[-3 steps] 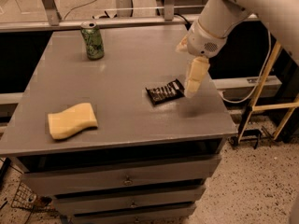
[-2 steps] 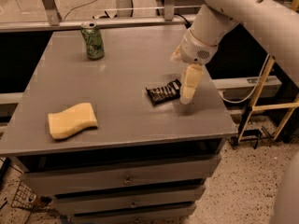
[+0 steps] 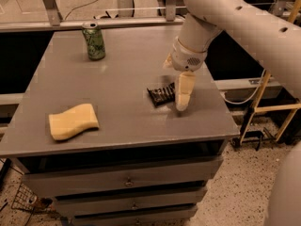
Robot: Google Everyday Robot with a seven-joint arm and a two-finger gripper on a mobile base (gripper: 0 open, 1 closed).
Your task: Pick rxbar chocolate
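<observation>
Camera view shows the chocolate bar (image 3: pixel 161 94) flat on the surface (image 3: pixel 122 69), well right of and nearer than the can (image 3: pixel 94 41), with the end effector (image 3: pixel 182 96) lowered at the bar's side away from the can, likely lining up a grasp; its fingers are apart.

The small flat rectangular black glossy-wrapped rxbar chocolate (image 3: pixel 161 94) lies flat on the grey table top (image 3: pixel 117 79), right of its middle and nearer the front edge than the back. Pale lettering shows on its upper face. Its long side runs across me, the right end turned slightly away. My cream gripper (image 3: pixel 181 105) points down just beside that right end.
</observation>
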